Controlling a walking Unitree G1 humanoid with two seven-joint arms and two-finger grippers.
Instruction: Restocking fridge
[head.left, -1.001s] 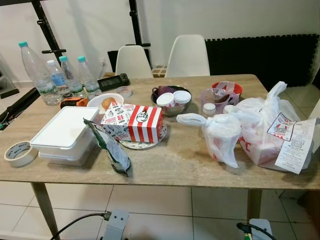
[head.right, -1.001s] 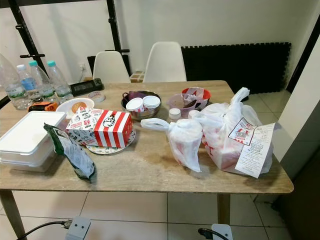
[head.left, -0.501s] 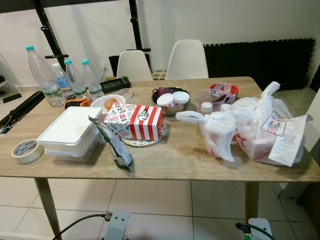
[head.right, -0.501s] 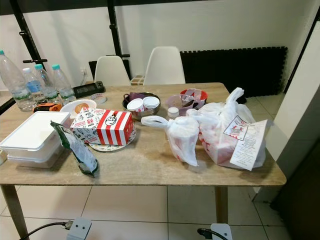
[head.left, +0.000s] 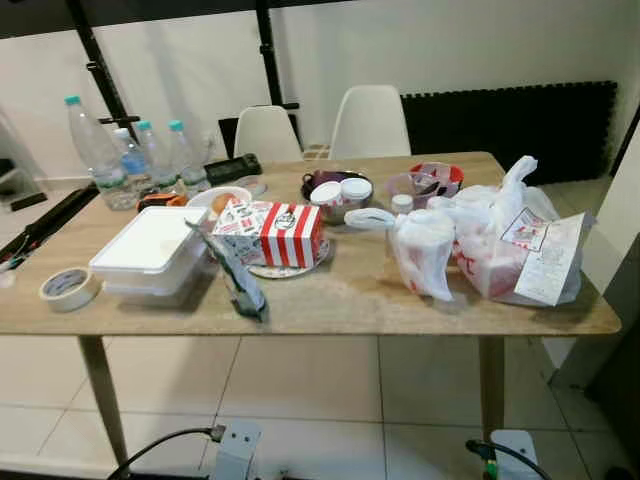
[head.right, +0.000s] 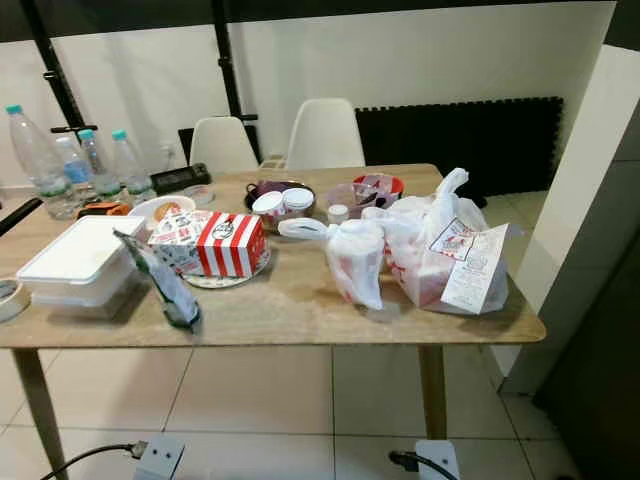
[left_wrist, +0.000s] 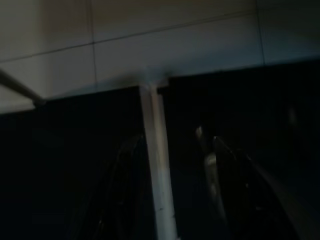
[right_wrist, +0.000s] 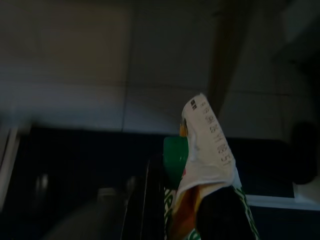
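Observation:
In the right wrist view my right gripper (right_wrist: 186, 202) is shut on a drink carton (right_wrist: 206, 145) with a green cap (right_wrist: 175, 155) and a white printed top, hanging low over the tiled floor. The left wrist view is dark; my left gripper (left_wrist: 170, 150) hangs with its two black fingers (left_wrist: 225, 175) apart and nothing held, a pale strip behind them. Ahead stands a wooden table (head.left: 350, 300) loaded with groceries: white plastic bags (head.left: 480, 245) with a receipt, a red-and-white striped box (head.left: 280, 232), and a white foam box (head.left: 150, 250).
Several water bottles (head.left: 100, 155) stand at the table's far left, with a tape roll (head.left: 68, 287) near the front edge. A metal bowl (head.left: 335, 192) holds small tubs. Two white chairs (head.left: 370, 120) stand behind. My own arm brackets and their cables show at the bottom edge.
The whole picture has drawn back: the table looks smaller and farther, with more floor in front. The camera has moved; nothing on the table has shifted.

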